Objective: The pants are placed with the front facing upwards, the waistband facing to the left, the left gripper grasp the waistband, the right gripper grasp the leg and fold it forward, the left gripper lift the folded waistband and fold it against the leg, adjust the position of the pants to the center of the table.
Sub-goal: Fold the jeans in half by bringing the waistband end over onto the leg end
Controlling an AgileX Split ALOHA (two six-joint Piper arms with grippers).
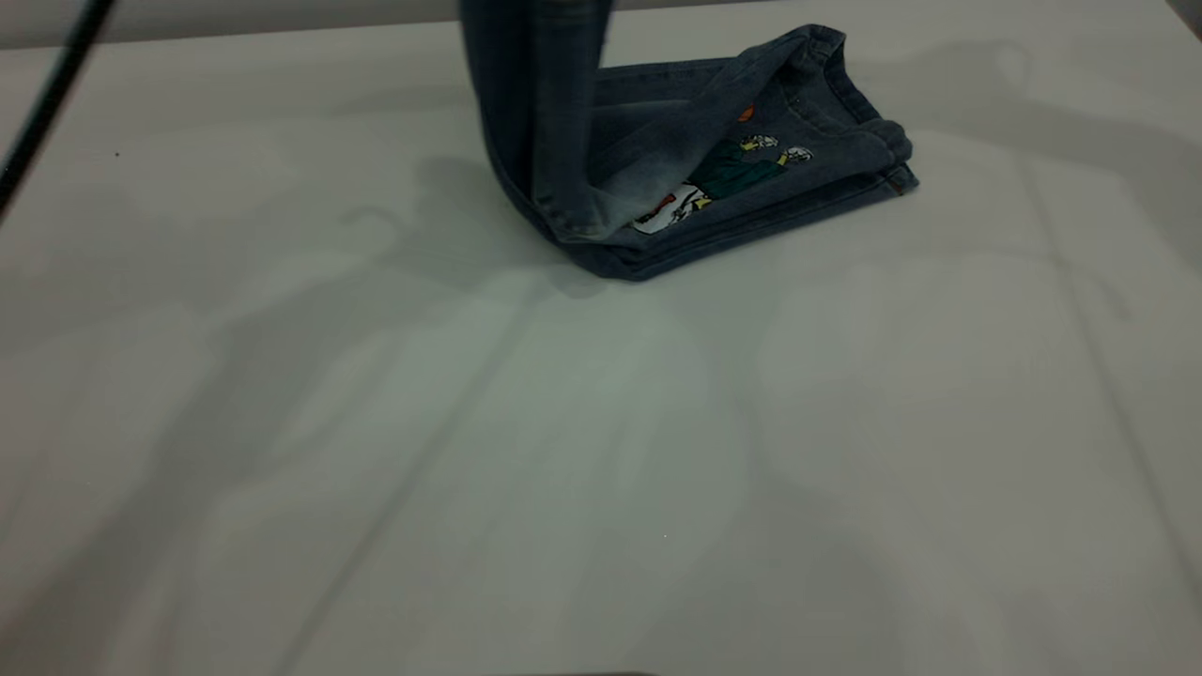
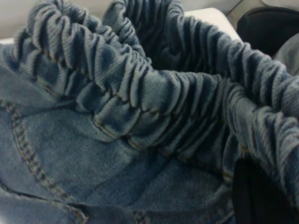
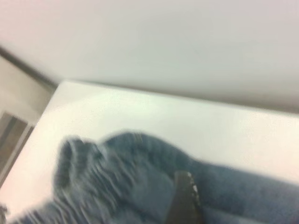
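Tabletop fills the near field of the exterior view: the table (image 1: 376,469) is bare toward six o'clock, and the pants (image 1: 714,178) sit far back, toward one o'clock from its middle. They look like soft, light denim that drapes and creases readily and should slide easily on the smooth surface; the gathered elastic waistband (image 2: 154,93) is the thickest, least slippery part, so I judge it the surest hold, with the stitched hem the better choice at the other end. The leg (image 1: 742,178) lies folded flat, its cartoon figure and orange spot facing up, while a column of denim (image 1: 535,103) rises from the fold and runs out of the top edge. Neither hand appears in that view. In the left wrist view the ruched waistband crowds the lens, and a dark shape at the corner may be the left hand (image 2: 254,196), which pinches the cloth. The right wrist view shows one dark fingertip (image 3: 184,200) over denim, so the right hand's state is unclear.
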